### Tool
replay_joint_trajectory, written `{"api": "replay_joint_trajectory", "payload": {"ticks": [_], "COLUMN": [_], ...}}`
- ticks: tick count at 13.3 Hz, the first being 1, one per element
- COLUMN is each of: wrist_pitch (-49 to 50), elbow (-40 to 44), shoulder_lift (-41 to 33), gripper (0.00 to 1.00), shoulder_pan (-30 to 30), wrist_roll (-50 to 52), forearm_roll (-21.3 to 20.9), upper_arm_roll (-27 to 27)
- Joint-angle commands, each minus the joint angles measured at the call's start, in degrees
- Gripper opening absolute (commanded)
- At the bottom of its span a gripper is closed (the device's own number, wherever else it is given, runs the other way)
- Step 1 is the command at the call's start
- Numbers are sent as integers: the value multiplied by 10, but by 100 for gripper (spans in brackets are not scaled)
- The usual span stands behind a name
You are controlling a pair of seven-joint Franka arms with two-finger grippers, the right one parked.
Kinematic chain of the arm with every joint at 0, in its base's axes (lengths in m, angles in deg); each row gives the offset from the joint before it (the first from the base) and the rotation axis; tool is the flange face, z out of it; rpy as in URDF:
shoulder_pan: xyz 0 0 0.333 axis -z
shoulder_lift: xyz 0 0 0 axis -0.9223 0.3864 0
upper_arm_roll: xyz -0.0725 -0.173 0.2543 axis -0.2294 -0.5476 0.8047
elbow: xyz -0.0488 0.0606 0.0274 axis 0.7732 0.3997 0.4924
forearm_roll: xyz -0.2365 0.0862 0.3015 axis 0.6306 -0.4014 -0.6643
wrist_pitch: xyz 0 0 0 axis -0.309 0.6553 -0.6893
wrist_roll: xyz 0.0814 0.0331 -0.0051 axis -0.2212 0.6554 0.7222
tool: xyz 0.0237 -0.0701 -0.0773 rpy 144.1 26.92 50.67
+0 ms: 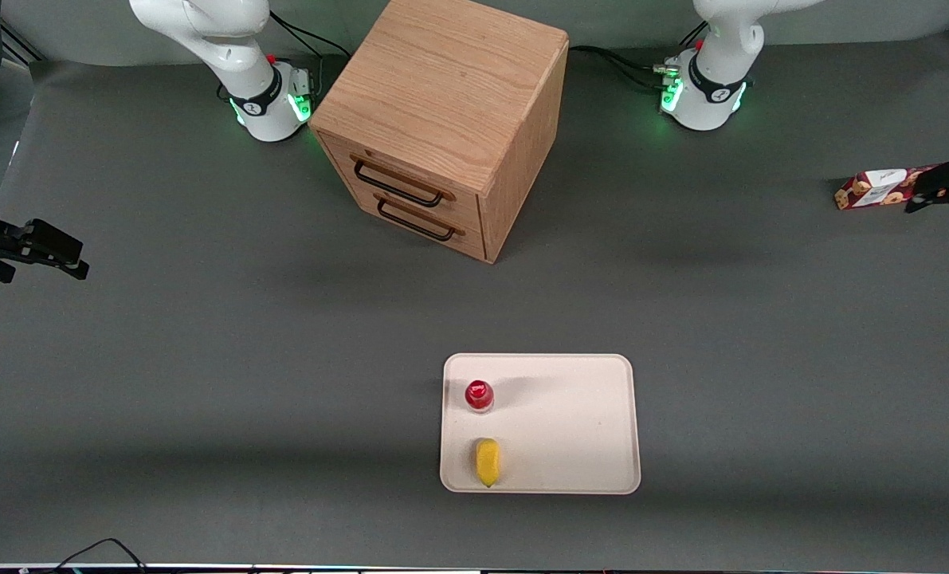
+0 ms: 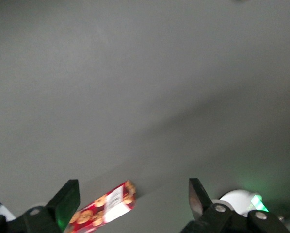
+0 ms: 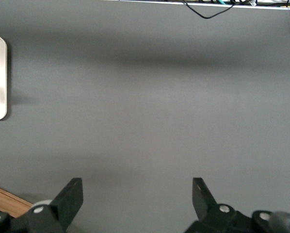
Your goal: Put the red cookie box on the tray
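Observation:
The red cookie box (image 1: 879,190) lies flat on the grey table toward the working arm's end, its cookie print and white label patch facing up. My left gripper (image 1: 938,185) hovers over the box's outer end and hides part of it. In the left wrist view the gripper (image 2: 132,196) is open, and the box (image 2: 105,206) lies on the table below the gap, close to one finger (image 2: 67,200). Nothing is held. The cream tray (image 1: 578,430) sits much nearer the front camera, around the table's middle.
On the tray stand a small red-capped bottle (image 1: 479,395) and a yellow object (image 1: 487,461), along the edge toward the parked arm. A wooden drawer cabinet (image 1: 442,119) with two handles stands farther from the front camera than the tray, between the arm bases.

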Motion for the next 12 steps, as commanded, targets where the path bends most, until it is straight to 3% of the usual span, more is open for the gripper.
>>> {"api": "replay_joint_trajectory", "payload": {"ticks": [1, 3, 6, 12], "wrist_pitch": [-9, -32, -141, -337], "elbow": [-38, -94, -236, -401], "shoulder_lift": [-14, -36, -100, -137], "gripper": [100, 100, 100, 100], "shoulder_pan": [-55, -95, -100, -103], "wrist_roll": [-158, -243, -347, -590], "forearm_roll": [-28, -33, -56, -69], "upper_arm_roll": [-6, 4, 57, 237]}}
